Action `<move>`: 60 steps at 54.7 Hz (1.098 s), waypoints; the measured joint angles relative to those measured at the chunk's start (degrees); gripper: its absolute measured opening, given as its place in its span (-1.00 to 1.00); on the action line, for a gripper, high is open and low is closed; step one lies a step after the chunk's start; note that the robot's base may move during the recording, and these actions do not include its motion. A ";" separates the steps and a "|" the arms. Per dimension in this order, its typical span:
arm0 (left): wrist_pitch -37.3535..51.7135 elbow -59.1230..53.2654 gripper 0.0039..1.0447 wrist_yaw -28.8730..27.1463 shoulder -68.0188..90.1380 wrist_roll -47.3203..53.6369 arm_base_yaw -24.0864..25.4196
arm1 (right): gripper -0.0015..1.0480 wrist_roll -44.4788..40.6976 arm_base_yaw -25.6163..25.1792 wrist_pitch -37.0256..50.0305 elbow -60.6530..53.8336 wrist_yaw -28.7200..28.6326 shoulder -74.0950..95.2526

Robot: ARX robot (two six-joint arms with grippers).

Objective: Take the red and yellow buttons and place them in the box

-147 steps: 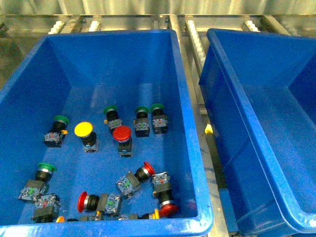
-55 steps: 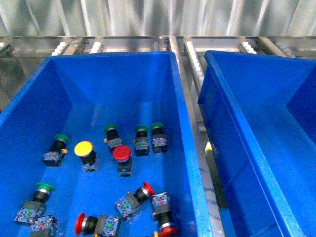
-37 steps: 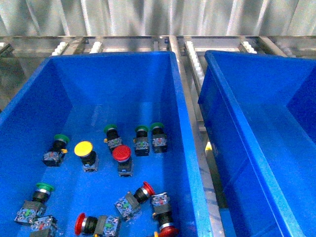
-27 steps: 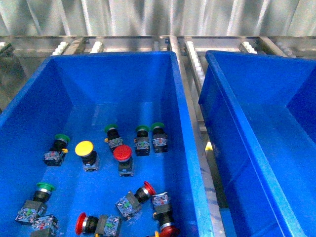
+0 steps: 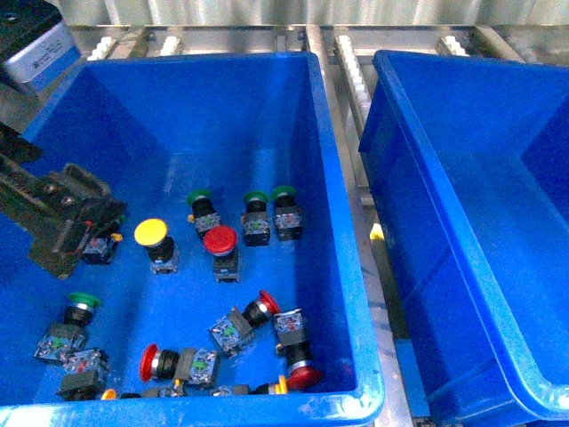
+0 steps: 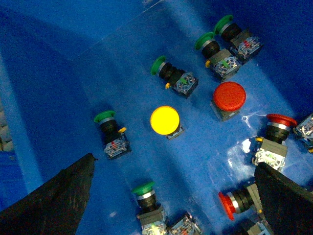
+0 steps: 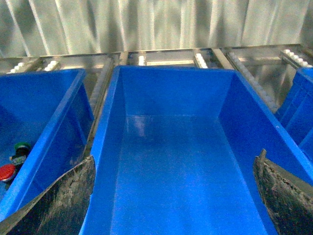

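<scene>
A yellow button (image 5: 150,233) and a red button (image 5: 220,239) stand cap-up among several buttons on the floor of the left blue bin (image 5: 342,231). More red buttons (image 5: 268,304) (image 5: 148,363) (image 5: 303,377) lie on their sides near its front wall. My left gripper (image 5: 76,240) is open and empty, low at the bin's left side. In the left wrist view (image 6: 173,164) it hangs above the yellow button (image 6: 165,120) and the red button (image 6: 229,95). The box (image 5: 444,191) stands at the right, nothing in it. My right gripper (image 7: 176,161) is open over the box (image 7: 171,70).
Several green-capped buttons (image 5: 256,198) (image 5: 82,302) (image 6: 105,116) lie among the red and yellow ones. A metal roller rail (image 5: 351,71) runs between the two bins. Corrugated metal wall behind. The left bin's tall walls close in around my left gripper.
My left gripper has come into the front view at the left bin's left side. The front view itself now looks lower. The buttons keep their places.
</scene>
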 joint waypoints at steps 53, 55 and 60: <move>2.25 23.87 0.85 -0.55 35.43 -6.05 -7.45 | 0.86 0.00 0.00 0.00 -0.02 0.00 0.00; 2.25 24.09 0.85 -0.55 35.80 -5.92 -7.45 | 0.86 0.00 0.00 0.00 -0.02 0.00 0.00; 2.14 25.03 0.85 -0.52 36.96 -5.88 -7.48 | 0.86 0.00 0.00 0.00 0.00 0.00 0.00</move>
